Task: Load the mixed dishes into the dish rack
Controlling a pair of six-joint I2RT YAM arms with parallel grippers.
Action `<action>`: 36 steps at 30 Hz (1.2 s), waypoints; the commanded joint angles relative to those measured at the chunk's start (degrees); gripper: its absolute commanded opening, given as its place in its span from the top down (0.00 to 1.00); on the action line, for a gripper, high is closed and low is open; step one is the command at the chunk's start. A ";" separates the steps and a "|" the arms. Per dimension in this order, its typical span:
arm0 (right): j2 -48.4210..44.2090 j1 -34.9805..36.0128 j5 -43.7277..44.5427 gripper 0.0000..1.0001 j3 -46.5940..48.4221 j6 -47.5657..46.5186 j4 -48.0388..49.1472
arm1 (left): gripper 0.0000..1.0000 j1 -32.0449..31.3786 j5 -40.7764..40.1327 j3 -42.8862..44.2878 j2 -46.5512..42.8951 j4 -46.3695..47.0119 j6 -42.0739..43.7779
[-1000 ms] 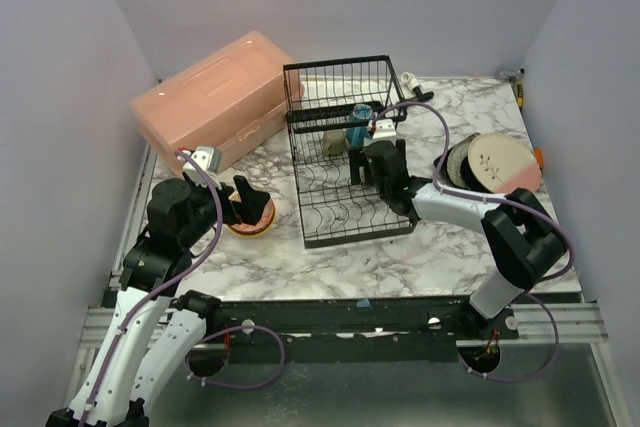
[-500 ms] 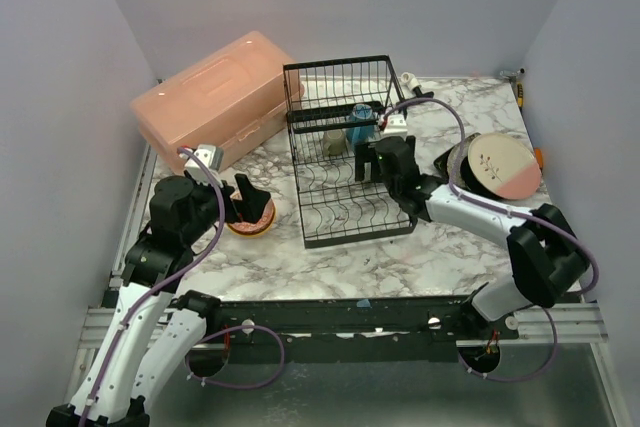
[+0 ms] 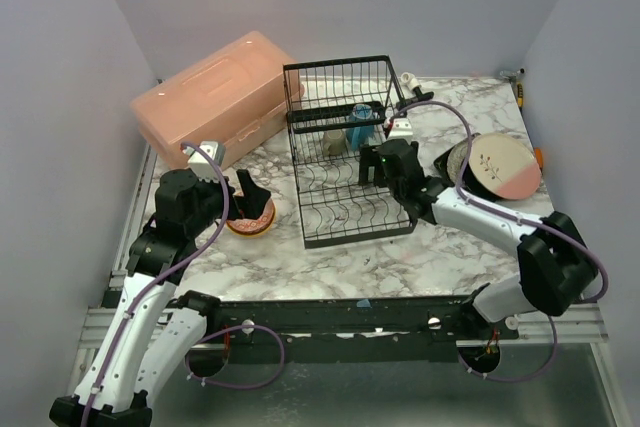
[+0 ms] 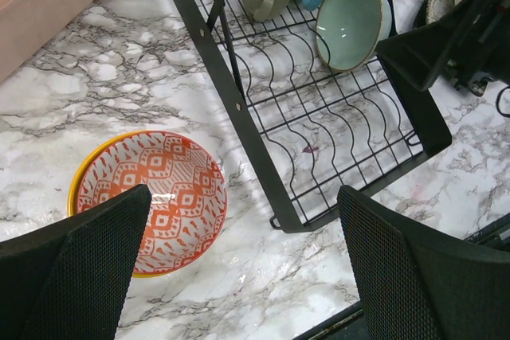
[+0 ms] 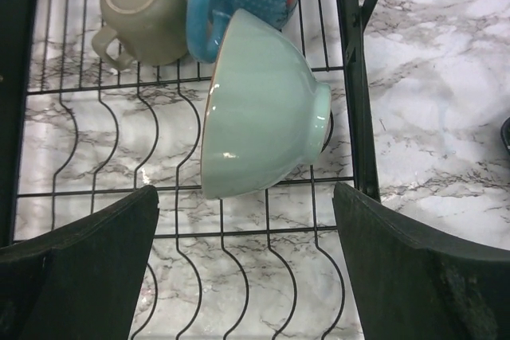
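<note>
Leaning in dish rack (image 5: 351,77), mint bowl (image 5: 259,109), right end effector (image 5: 245,197) spread above

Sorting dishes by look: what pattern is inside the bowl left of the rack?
Orange-red and white geometric pattern in the bowl, best in the left wrist view.

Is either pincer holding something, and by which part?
Nothing is held. The left pincer is open above the red-patterned bowl; the right pincer is open above the mint green bowl in the dish rack.
</note>
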 commanded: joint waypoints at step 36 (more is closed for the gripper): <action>-2.46 -0.14 -3.32 0.09 -1.37 5.13 2.96 | 0.01 0.94 -0.69 -0.09 0.55 -0.15 -0.36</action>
